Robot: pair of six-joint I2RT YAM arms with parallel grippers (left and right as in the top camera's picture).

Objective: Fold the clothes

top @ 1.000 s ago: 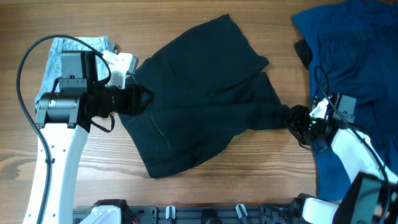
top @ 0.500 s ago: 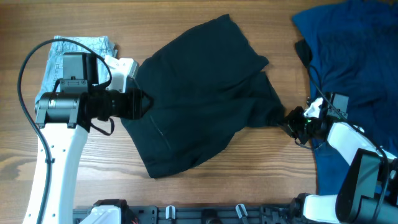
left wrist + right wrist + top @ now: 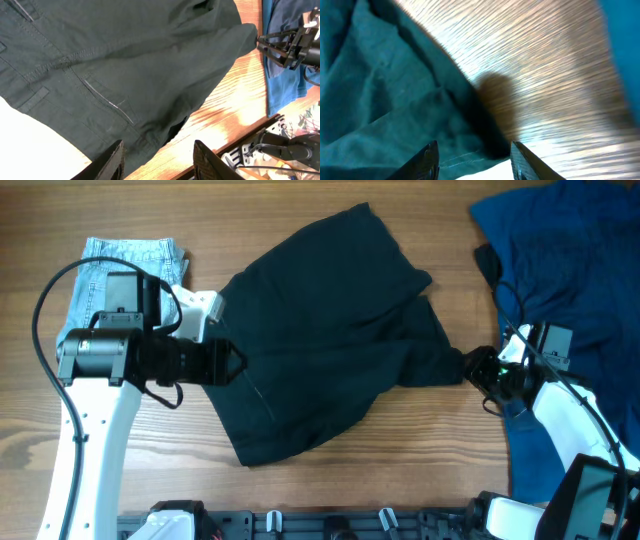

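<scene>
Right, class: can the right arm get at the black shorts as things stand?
Probably yes: the right gripper is open right at the corner of the black shorts, and nothing lies between them.

matt black cloth shorts (image 3: 330, 350) (stitched seams), pale denim shorts (image 3: 130, 252), glossy grained wooden table (image 3: 240, 220)

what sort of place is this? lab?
Probably a robot lab bench: left arm and right arm rising from a black rail at a wooden table, with black shorts, denim shorts and a blue garment on it.
</scene>
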